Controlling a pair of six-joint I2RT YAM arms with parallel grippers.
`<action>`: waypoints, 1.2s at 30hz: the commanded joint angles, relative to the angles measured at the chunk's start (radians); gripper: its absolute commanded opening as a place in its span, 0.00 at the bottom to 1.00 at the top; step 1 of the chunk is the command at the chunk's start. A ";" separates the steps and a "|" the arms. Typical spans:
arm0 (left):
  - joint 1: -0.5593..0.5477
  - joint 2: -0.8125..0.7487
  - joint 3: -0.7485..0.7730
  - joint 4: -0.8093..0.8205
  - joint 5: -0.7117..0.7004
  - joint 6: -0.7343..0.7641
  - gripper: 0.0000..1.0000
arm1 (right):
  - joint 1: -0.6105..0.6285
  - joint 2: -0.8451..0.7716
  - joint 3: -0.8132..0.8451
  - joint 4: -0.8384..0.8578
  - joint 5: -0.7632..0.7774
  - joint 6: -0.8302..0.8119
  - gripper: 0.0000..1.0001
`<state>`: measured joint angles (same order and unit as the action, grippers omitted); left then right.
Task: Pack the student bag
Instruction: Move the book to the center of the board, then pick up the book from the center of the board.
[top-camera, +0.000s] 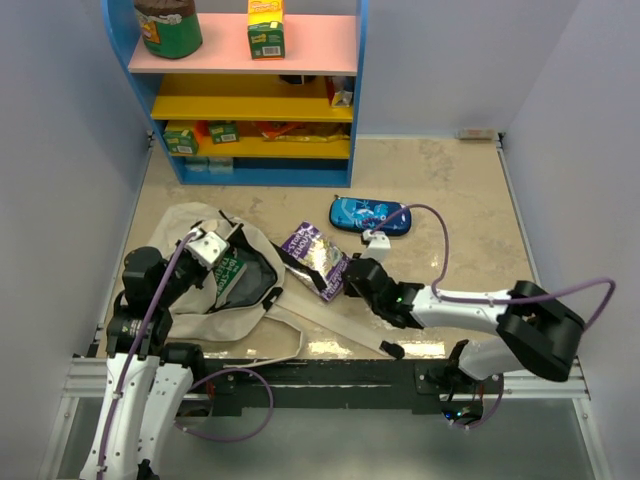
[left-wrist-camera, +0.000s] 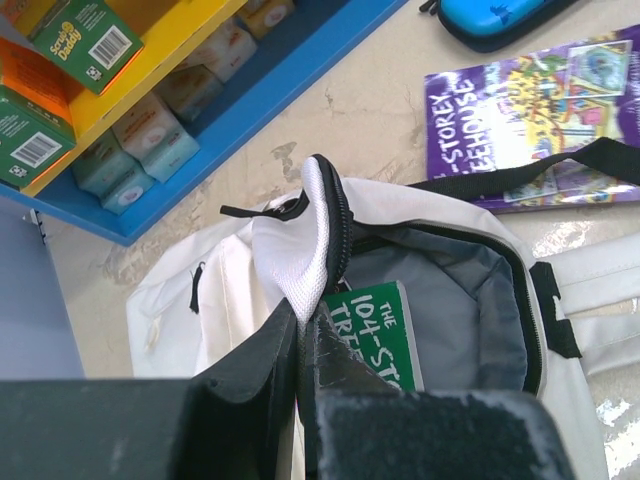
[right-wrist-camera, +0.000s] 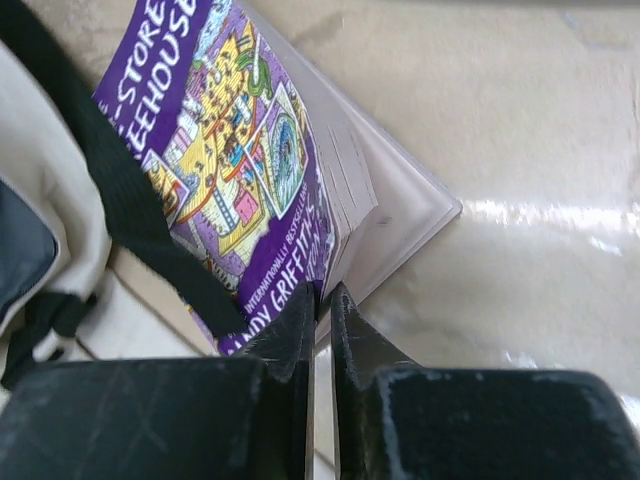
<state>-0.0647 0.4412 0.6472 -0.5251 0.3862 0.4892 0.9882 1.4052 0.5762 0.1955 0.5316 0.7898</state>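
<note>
While my left gripper (left-wrist-camera: 303, 325) is pinched on the mesh lip (left-wrist-camera: 300, 230) of the bag (left-wrist-camera: 200, 290), propping its mouth open near the counter's left edge with a green book (left-wrist-camera: 385, 330) already inside, my right gripper (right-wrist-camera: 322, 300) is nipped thinly on the purple book (right-wrist-camera: 230, 150) at mid-counter. A black strap (right-wrist-camera: 130, 215) lies across that cover. I judge I should lift gently, slide the book out from under the strap, and keep the mouth high.
</note>
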 joint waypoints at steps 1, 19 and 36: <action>0.002 -0.102 0.063 0.079 0.037 -0.032 0.00 | 0.040 -0.124 -0.091 -0.093 -0.082 0.091 0.00; 0.002 -0.099 0.091 0.060 0.054 -0.049 0.00 | -0.177 -0.091 0.125 -0.139 -0.125 -0.323 0.94; 0.002 -0.107 0.077 0.048 0.077 -0.057 0.00 | -0.181 0.141 0.036 0.145 -0.407 -0.120 0.87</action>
<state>-0.0647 0.4419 0.6888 -0.5564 0.4046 0.4553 0.8047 1.5265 0.6891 0.2008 0.2428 0.5613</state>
